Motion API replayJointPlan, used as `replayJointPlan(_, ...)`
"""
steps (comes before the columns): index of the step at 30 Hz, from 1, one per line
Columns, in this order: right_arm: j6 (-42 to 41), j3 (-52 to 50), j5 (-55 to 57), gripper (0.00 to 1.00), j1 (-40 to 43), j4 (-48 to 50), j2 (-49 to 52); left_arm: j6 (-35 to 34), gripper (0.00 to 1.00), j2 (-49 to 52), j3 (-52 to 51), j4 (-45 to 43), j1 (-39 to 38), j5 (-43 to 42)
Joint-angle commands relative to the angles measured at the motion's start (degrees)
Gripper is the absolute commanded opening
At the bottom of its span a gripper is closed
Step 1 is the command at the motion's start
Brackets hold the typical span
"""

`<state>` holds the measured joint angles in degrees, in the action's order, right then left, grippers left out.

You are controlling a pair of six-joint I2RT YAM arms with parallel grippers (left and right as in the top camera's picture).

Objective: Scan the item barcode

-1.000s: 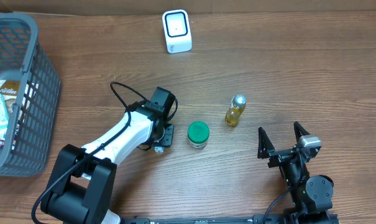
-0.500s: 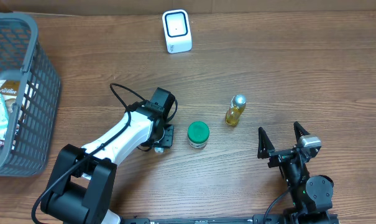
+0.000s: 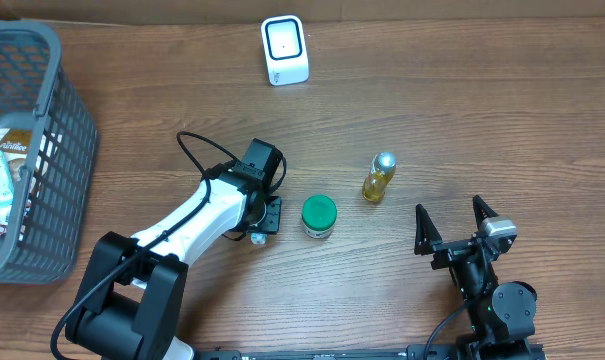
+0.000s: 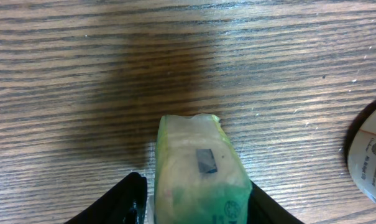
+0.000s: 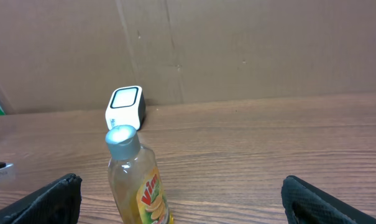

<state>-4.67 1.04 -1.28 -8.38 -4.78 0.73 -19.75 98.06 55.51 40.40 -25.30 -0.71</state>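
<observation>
Scan not done yet, early stage. Scanner (image 3: 284,50) sits at the far edge of the desk (image 3: 502,90), window up, nothing over it. The item, a pale green packet (image 4: 197,165), is well apart from the scanner, on the robot's side of it and low at the desk. Left arm (image 3: 197,215) is over it; the overhead mostly hides the packet. Left jaws closed on the packet, both fingers against its sides in the wrist view. There's a small dark patch on the packet's top face, can't tell if that's the barcode. Green-lidded jar (image 3: 319,216) and yellow bottle (image 3: 378,177) stand untouched, nearer the robot than the scanner and right of it. Grey basket (image 3: 67,110) with more goods is far left of the scanner. Right jaws wide open, empty, parked well apart from the scanner at the near right. Judgement: grasp looks made. What's left is to lift, carry the packet to the scanner and turn the barcode to its window.
</observation>
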Motion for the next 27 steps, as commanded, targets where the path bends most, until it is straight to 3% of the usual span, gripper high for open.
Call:
replayJointPlan(1, 0.0, -0.6, -0.3, 1.00, -0.1, 0.1, -0.6, -0.5, 0.50, 0.3, -0.2, -0.4, -0.2, -0.4)
replayJointPlan(9, 0.0, -0.6, -0.3, 1.00, -0.1, 0.1, -0.6, -4.2, 0.40, 0.3, 0.0, -0.4, -0.2, -0.5)
replayJointPlan(13, 0.0, -0.6, -0.3, 1.00, -0.1, 0.1, -0.6, -5.5, 0.40, 0.3, 0.6, -0.5, -0.2, -0.7)
replayJointPlan(20, 0.0, -0.6, -0.3, 1.00, -0.1, 0.1, -0.6, -16.1, 0.39, 0.3, 0.6, -3.2, -0.3, -4.3)
replayJointPlan(27, 0.0, -0.6, -0.3, 1.00, -0.1, 0.1, -0.6, -16.7, 0.33, 0.3, 0.6, -4.9, -2.1, -4.3)
